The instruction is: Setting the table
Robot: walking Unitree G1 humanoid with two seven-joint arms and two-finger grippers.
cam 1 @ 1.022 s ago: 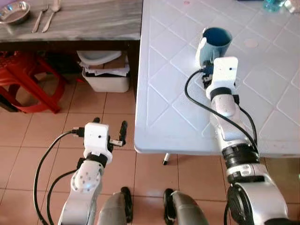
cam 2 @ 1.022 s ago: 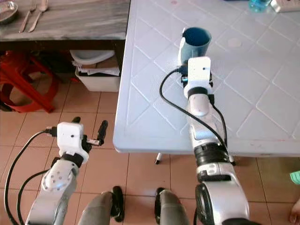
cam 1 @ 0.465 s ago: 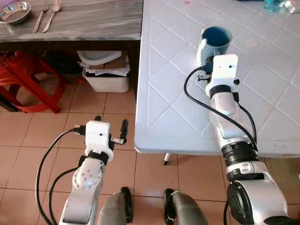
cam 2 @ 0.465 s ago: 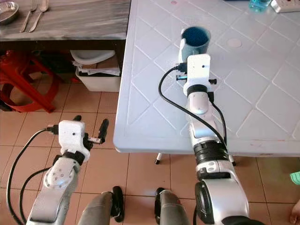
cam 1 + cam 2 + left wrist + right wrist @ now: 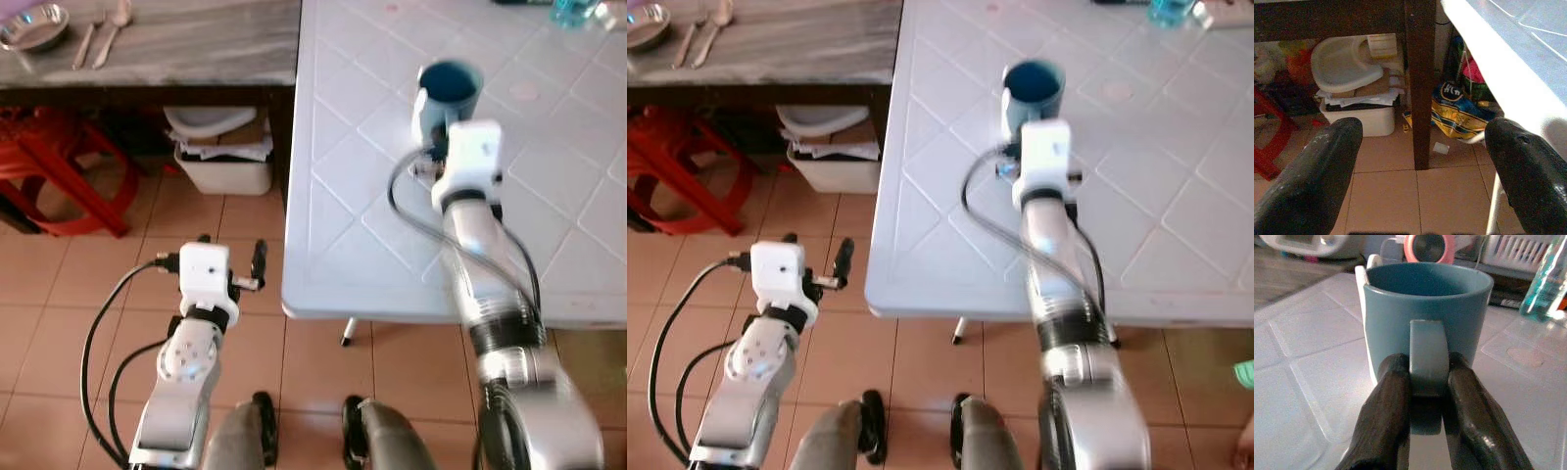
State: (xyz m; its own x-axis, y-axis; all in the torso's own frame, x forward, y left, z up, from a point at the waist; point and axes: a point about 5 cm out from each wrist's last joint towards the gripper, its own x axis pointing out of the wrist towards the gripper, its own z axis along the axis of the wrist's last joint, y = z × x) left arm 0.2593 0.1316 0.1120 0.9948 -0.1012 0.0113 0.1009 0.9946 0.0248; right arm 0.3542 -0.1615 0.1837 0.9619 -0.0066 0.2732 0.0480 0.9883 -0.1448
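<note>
A blue mug (image 5: 451, 83) stands upright on the white plastic table (image 5: 343, 196), toward its far side. My right gripper (image 5: 1427, 379) is shut on the mug's handle (image 5: 1426, 352), one black finger pressed to each side; in the head views the white wrist housing (image 5: 468, 152) covers the fingers just in front of the mug. My left gripper (image 5: 231, 253) hangs open over the tiled floor, left of the table's near corner, with nothing between its fingers (image 5: 1317, 171).
A grey counter (image 5: 196, 49) at the back left carries a metal bowl (image 5: 34, 24), a fork (image 5: 85, 44) and a spoon (image 5: 113, 34). Under it sit a white bin (image 5: 220, 166) and a red stool (image 5: 54, 171). A teal bottle (image 5: 573, 10) stands at the table's far edge.
My left gripper has moved slightly beside the table. The right arm now looks blurred, but its gripper stays shut on the mug's handle at about the same spot.
</note>
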